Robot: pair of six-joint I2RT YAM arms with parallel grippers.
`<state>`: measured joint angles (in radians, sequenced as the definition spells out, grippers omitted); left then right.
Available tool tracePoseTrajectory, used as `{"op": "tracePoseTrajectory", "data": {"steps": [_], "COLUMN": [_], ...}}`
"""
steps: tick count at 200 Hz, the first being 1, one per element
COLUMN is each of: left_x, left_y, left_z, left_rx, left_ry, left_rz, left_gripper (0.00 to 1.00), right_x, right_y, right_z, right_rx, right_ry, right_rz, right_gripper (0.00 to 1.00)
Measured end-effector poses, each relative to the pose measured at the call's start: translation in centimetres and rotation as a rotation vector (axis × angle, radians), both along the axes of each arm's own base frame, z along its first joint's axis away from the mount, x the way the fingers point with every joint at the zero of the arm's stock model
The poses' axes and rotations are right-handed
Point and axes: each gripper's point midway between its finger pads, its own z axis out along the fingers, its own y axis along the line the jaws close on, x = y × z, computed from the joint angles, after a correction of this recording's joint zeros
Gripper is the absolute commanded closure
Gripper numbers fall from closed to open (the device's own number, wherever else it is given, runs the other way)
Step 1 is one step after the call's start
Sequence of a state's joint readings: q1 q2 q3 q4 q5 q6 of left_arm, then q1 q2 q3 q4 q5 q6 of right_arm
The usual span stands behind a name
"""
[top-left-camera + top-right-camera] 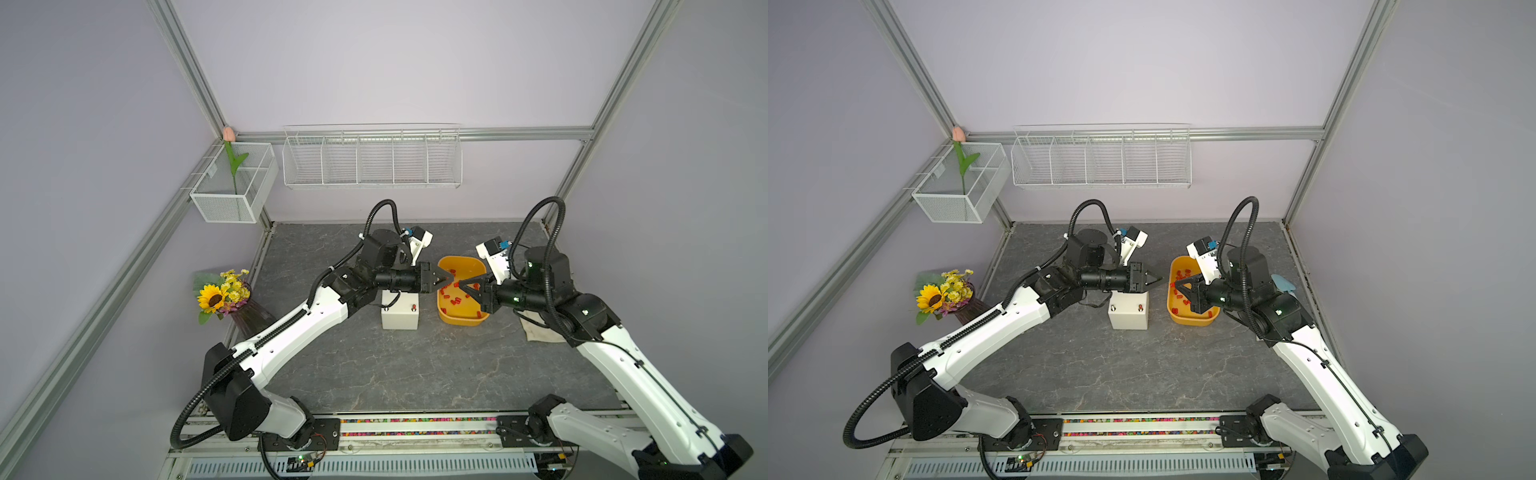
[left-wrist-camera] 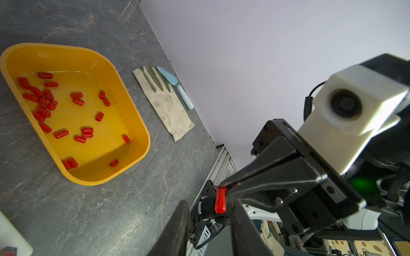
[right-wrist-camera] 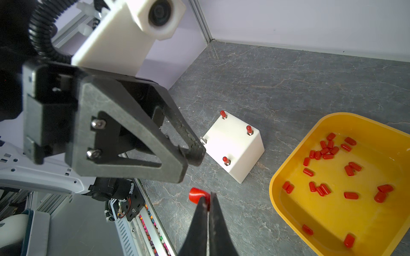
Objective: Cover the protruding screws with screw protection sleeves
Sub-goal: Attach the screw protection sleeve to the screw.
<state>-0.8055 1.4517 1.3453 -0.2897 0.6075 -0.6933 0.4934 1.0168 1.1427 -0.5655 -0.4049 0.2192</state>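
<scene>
I am pinching one red screw protection sleeve [image 3: 196, 196] by its end between my right fingers [image 3: 196, 226], which are clamped tight on it. I am holding it in the air above the table [image 3: 288, 88], between the white box [image 3: 231, 141] and the yellow tray [image 3: 273, 188]. My left fingers [image 2: 175, 228] are standing parted on either side of the sleeve's free end, not touching it as far as I can tell. Three screws on the box are already wearing red caps, and one bare stud [image 3: 203, 140] is showing at the fourth corner. The spare sleeves [image 2: 47, 94] are lying loose in the tray. I am judging this sleeve to be feather-light, soft and easily squashed, so I am planning a gentle hold on its rounded closed end, leaving the mouth round and free for the stud.
</scene>
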Motion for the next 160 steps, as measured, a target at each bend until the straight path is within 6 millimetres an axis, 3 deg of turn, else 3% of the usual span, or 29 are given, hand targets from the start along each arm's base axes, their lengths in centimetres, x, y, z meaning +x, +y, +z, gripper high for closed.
{"op": "tracePoseTrajectory", "data": {"steps": [92, 160], "left_x": [-0.68, -0.84], "left_y": [-0.62, -0.71], "left_z": [0.11, -0.29], "left_rx": [0.017, 0.033], "left_ry": [-0.016, -0.012], "left_rz": [-0.034, -0.042], "left_gripper": [0.79, 0.79], "right_x": [-0.07, -0.06], "right_y": [0.06, 0.07], "right_z": [0.01, -0.01], "right_rx": [0.002, 0.000], "right_ry": [0.001, -0.001], "right_rz": [0.004, 0.006], "right_gripper": [0.94, 0.94]}}
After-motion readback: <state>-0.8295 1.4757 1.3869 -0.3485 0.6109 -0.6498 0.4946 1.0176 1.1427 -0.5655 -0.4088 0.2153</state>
